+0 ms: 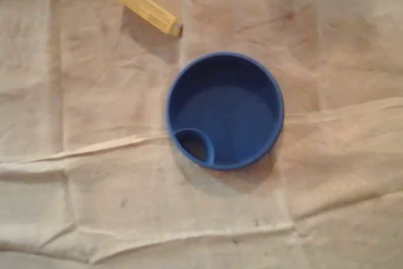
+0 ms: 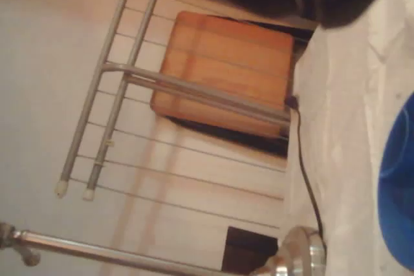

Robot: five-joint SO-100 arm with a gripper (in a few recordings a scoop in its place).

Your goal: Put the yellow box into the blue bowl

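Observation:
A yellow box, long and narrow, lies flat and slanted on the pale cloth at the upper left of the overhead view. Below and to its right stands a round blue bowl, holding nothing, with a small curved compartment inside its lower left rim. A gap of cloth separates box and bowl. In the wrist view the bowl's blue rim shows at the right edge, beside the cloth-covered table.
A creased pale cloth covers the whole table, with folds running across it. In the wrist view a chair with an orange-brown seat and metal legs stands on a light floor beyond the table edge, and a black cable hangs there.

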